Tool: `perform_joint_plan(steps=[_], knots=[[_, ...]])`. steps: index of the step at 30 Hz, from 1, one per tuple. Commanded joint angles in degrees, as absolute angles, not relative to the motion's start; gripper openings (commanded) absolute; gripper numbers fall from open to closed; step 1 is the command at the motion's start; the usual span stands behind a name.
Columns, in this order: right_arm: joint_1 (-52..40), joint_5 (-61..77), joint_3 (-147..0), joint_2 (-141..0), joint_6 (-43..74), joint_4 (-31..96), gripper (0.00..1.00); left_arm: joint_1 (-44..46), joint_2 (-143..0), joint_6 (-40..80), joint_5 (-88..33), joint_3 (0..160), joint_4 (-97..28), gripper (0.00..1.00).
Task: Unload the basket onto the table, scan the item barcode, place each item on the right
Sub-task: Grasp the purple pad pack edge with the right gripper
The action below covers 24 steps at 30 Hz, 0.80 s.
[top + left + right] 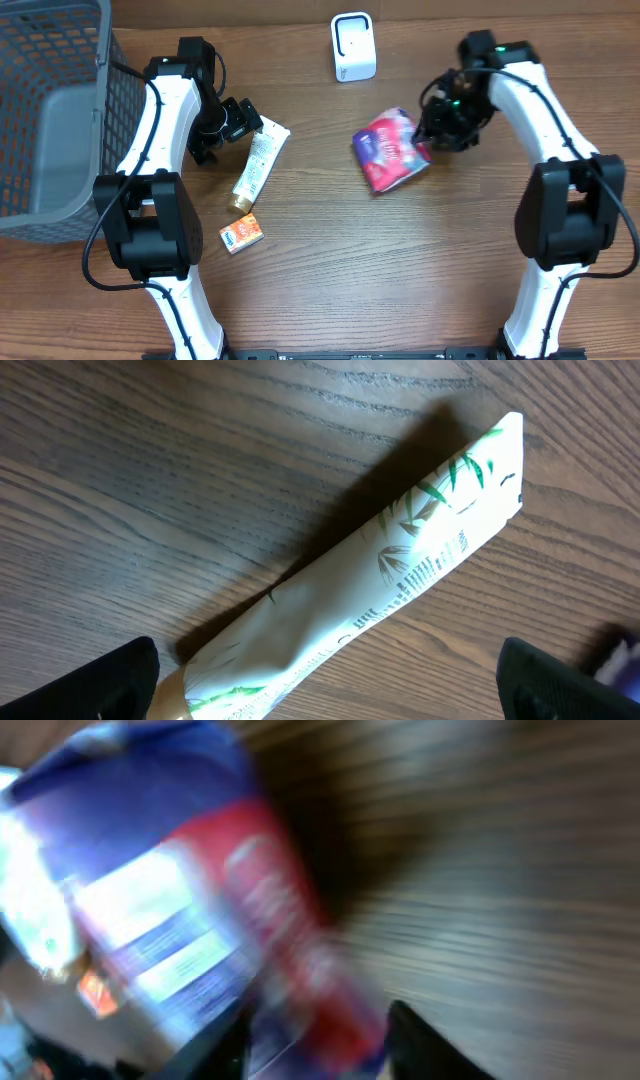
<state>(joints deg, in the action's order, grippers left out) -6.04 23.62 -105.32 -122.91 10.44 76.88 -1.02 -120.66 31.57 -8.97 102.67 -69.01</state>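
A red and purple pouch point(390, 150) lies on the wooden table right of centre. In the blurred right wrist view the pouch point(180, 900) fills the left half. My right gripper point(430, 138) is at the pouch's right end. In its own view the right gripper point(320, 1042) has its fingers apart, with the pouch's corner between them, so it looks open. The white scanner point(352, 47) stands at the back, apart from the pouch. My left gripper point(238, 120) stands wide open over the upper end of a white tube with green leaves point(380, 560).
The white tube point(258, 165) lies slanted left of centre. A small orange box point(241, 234) sits below it. A grey mesh basket point(60, 40) takes up the far left corner.
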Motion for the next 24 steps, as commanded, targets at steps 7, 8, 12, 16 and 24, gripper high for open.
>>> perform_joint_plan(steps=[7,8,12,16,24], knots=[[-6.50,19.51,-110.59,-120.92,2.09,79.61,0.99,-0.93,-120.64,32.58,-8.43,103.35,-68.93,1.00],[-6.92,19.53,-110.21,-120.99,-0.40,79.15,0.99,-0.93,-120.64,32.58,-8.43,103.33,-68.95,1.00],[-7.46,19.05,-105.91,-120.99,-4.05,74.72,0.95,-0.80,-120.64,32.58,-8.47,103.35,-68.97,1.00],[-7.44,18.87,-99.07,-120.99,-7.88,67.83,0.94,-0.69,-120.64,32.56,-8.56,103.33,-69.21,1.00],[-7.44,19.11,-93.76,-120.99,-8.16,60.62,0.54,-0.67,-120.64,32.56,-8.54,103.33,-69.32,1.00]])
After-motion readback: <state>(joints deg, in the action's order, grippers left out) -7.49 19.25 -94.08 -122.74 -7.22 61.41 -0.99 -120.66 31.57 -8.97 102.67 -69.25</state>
